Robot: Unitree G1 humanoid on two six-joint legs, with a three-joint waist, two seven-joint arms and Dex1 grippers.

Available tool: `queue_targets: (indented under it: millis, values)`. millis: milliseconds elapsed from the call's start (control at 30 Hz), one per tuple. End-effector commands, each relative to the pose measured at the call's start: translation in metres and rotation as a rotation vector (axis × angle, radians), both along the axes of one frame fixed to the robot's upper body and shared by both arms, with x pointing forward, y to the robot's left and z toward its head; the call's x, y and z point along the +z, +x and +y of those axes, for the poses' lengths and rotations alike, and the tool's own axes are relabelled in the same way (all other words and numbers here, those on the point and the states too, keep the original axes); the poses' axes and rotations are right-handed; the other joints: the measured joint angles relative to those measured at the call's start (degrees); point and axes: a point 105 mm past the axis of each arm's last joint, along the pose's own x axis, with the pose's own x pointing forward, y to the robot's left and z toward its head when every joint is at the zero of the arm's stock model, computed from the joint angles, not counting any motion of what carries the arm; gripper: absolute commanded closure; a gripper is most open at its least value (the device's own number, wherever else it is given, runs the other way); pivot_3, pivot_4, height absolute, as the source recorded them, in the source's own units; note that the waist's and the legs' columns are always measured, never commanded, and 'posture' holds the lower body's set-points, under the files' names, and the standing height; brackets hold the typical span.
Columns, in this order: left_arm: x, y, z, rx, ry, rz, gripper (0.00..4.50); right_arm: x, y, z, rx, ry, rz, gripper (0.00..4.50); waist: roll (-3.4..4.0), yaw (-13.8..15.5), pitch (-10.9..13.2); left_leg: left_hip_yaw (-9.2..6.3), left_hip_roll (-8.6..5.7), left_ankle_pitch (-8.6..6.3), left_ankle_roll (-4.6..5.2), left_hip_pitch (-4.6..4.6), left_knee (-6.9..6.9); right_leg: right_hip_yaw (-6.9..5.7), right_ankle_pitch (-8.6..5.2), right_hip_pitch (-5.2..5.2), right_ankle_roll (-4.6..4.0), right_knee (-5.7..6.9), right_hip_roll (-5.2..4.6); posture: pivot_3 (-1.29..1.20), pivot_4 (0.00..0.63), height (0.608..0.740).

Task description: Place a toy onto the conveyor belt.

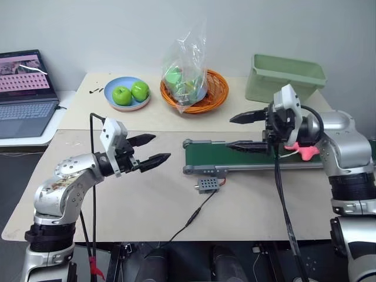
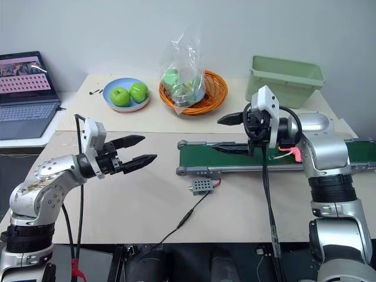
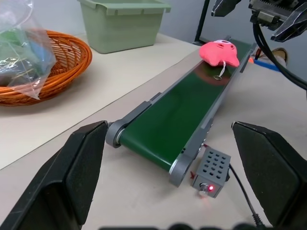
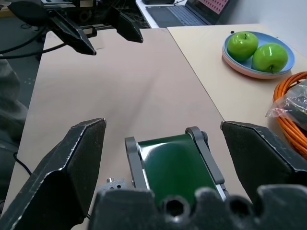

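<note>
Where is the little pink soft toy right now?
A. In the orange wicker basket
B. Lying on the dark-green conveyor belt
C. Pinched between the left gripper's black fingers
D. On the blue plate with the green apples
B: the small pink soft toy lies on the long dark-green conveyor belt, and neither gripper is holding it.

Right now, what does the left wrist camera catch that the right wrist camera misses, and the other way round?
Left wrist camera alone: the pink toy lying on the far stretch of the belt, the green bin, the small grey box with its red light, and the right gripper above the toy, open. Right wrist camera alone: the two apples on their blue plate, the laptop, and the left gripper, open over bare table. Both: the belt's roller end, the table and some of the orange basket.
</note>
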Motion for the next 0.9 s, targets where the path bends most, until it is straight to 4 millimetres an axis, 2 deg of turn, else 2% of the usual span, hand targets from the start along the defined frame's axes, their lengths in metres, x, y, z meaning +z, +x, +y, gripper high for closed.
queue_targets:
  millis: [33, 300, 900]
  values:
    - [0.010, -0.006, -0.005, -0.033, -0.010, -0.021, 0.09, 0.012, -0.002, 0.001, 0.017, 0.000, -0.058, 0.00, 0.00, 0.0, 0.0, 0.00, 0.00, 0.00, 0.00, 0.00, 0.00, 0.00, 0.00, 0.00, 0.00, 0.00, 0.00, 0.00, 0.150, 0.740]
    - [0.018, -0.007, -0.007, -0.052, -0.023, -0.021, 0.09, 0.012, -0.002, 0.002, 0.019, 0.000, -0.060, 0.00, 0.00, 0.0, 0.0, 0.00, 0.00, 0.00, 0.00, 0.00, 0.00, 0.00, 0.00, 0.00, 0.00, 0.00, 0.00, 0.00, 0.150, 0.740]
    - [0.020, -0.007, -0.008, -0.048, -0.016, -0.005, 0.09, 0.010, -0.001, 0.007, 0.027, 0.014, -0.056, 0.00, 0.00, 0.0, 0.0, 0.01, 0.00, 0.00, 0.00, 0.00, 0.00, 0.00, 0.00, 0.00, 0.00, 0.00, 0.00, 0.00, 0.150, 0.740]
